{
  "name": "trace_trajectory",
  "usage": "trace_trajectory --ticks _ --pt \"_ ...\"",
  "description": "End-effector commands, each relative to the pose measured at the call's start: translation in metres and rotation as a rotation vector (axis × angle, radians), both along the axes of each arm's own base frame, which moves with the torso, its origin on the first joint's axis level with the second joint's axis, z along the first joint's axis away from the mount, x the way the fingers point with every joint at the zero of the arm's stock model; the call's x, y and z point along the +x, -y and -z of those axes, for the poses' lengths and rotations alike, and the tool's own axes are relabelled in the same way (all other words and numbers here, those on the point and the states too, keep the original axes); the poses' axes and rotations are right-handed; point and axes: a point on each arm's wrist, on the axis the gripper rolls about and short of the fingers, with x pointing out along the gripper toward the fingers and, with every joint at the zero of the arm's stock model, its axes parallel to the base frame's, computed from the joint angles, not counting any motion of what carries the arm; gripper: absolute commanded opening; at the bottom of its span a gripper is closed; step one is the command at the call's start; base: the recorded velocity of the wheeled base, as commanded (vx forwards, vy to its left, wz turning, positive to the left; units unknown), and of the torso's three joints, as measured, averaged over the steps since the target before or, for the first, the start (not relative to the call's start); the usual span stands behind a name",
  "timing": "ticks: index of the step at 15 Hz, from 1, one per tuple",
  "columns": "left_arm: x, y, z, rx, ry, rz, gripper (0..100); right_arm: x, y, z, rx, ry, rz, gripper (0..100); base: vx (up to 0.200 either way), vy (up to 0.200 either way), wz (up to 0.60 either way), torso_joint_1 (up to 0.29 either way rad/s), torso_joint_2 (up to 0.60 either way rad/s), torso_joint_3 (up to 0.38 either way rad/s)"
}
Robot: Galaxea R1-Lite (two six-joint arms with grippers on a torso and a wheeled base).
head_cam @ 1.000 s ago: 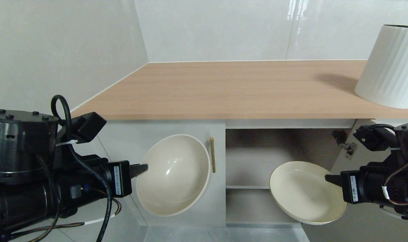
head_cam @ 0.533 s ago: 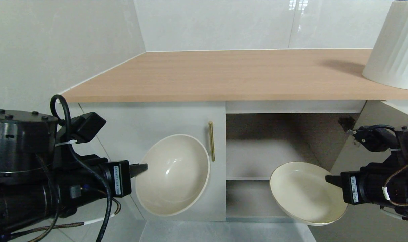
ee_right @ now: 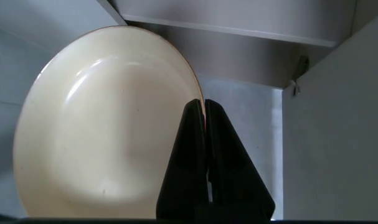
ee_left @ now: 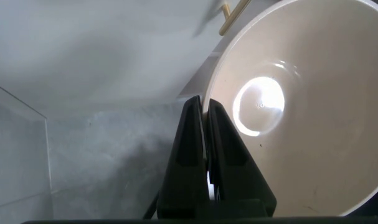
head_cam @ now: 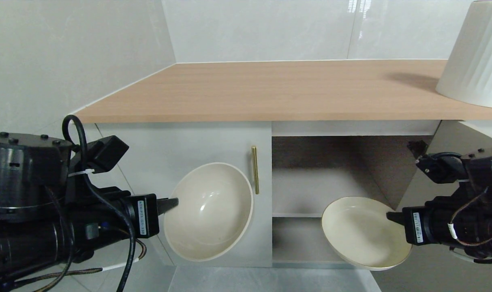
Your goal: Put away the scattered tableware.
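No writing can be read. A white sticker [head_cam: 142, 219] on the left gripper [head_cam: 174, 201] body and a second sticker [head_cam: 416, 228] on the right gripper [head_cam: 390, 216] body carry print too small to make out.

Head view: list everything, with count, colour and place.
bowl: one, cream, before the closed left door.
plate: one, cream, before the open right compartment.
countertop: one, wood brown, above the cabinet.
cabinet: one, pale grey, right side open.
door handle: one, brass, on the closed door.
ribbed shade: one, white, countertop's right end.
left end effector: one, black, shut on bowl rim.
right end effector: one, black, shut on plate rim.
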Motion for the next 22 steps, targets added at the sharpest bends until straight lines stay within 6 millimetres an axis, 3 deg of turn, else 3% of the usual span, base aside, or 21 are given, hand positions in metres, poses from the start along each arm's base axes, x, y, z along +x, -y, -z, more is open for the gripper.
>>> trace_trajectory --ticks 1,6,11,15,22 --pt "0.001 0.001 0.001 0.003 -0.006 -0.001 0 0.018 -0.009 0.018 -0.037 -0.044 -0.01 0 0.0 0.0 0.0 0.0 0.0 0.0" --pt "0.002 0.001 0.003 0.004 -0.012 -0.003 0 0.084 -0.044 0.078 -0.065 -0.057 -0.033 0 0.0 0.0 0.0 0.0 0.0 0.0" --pt "0.008 0.004 0.009 0.02 -0.04 -0.003 0 0.111 -0.057 0.131 -0.054 -0.086 0.013 0 0.0 0.0 0.0 0.0 0.0 0.0" --pt "0.01 0.005 0.012 0.027 -0.052 -0.004 0 0.134 -0.054 0.148 -0.022 -0.026 0.141 0 0.0 0.0 0.0 0.0 0.0 0.0" --pt "0.011 0.006 0.013 0.027 -0.055 -0.004 0 0.173 -0.043 0.156 0.002 0.033 0.337 0 0.0 0.0 0.0 0.0 0.0 0.0"
